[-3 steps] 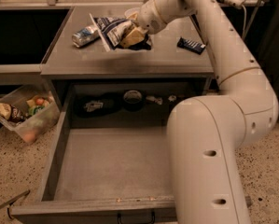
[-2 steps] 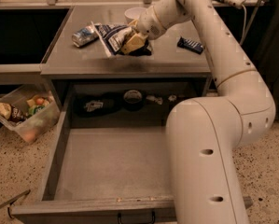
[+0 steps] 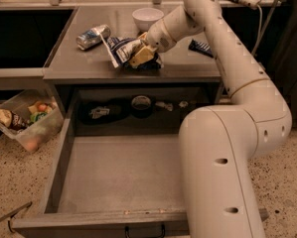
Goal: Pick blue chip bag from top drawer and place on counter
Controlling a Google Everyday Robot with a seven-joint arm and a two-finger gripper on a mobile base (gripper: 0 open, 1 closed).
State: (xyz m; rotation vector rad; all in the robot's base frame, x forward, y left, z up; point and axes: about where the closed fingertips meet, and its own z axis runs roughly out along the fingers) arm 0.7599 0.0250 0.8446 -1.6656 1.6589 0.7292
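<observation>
The blue chip bag (image 3: 122, 47), wrinkly dark blue foil with white patches, rests on the counter (image 3: 187, 66) near its middle front. My gripper (image 3: 141, 55) reaches in from the right. Its tan fingers (image 3: 144, 54) are shut on the bag's right side, low over the counter. The top drawer (image 3: 62, 150) is pulled fully out below and a few small things lie at its back. Its black handle (image 3: 144, 230) shows at the bottom edge.
A silver-blue drink can (image 3: 92, 36) lies on its side just left of the bag. A white bowl (image 3: 148, 18) stands behind it. A small dark blue bar wrapper (image 3: 201, 46) lies at the right. A clear bin of food (image 3: 24, 123) sits on the floor at the left. My arm covers the drawer's right side.
My gripper has moved down toward the counter, with the chip bag in it. The bag now lies lower on the counter. The drawer has not moved.
</observation>
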